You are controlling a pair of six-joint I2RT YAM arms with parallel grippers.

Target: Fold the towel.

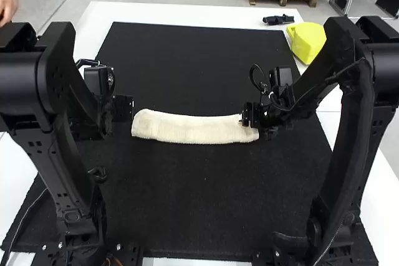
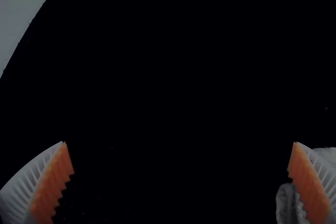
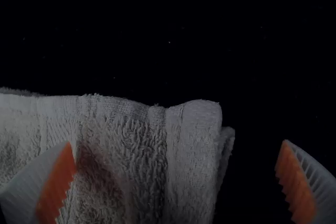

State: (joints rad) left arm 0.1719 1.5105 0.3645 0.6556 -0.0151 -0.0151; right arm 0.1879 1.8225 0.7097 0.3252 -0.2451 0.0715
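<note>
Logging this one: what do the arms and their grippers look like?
Both the left arm and the right arm are black and chunky-jointed, with thin dark cables looping near the wrists. Left gripper and right gripper each have two tapered, ribbed white fingers lined with serrated orange pads.

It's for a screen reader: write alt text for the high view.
Cream towel folded into a long, narrow strip, lying on a black mat. The left gripper is beside the towel's left end, and the right gripper is over its right end. A yellow object sits at the mat's far right corner.
</note>
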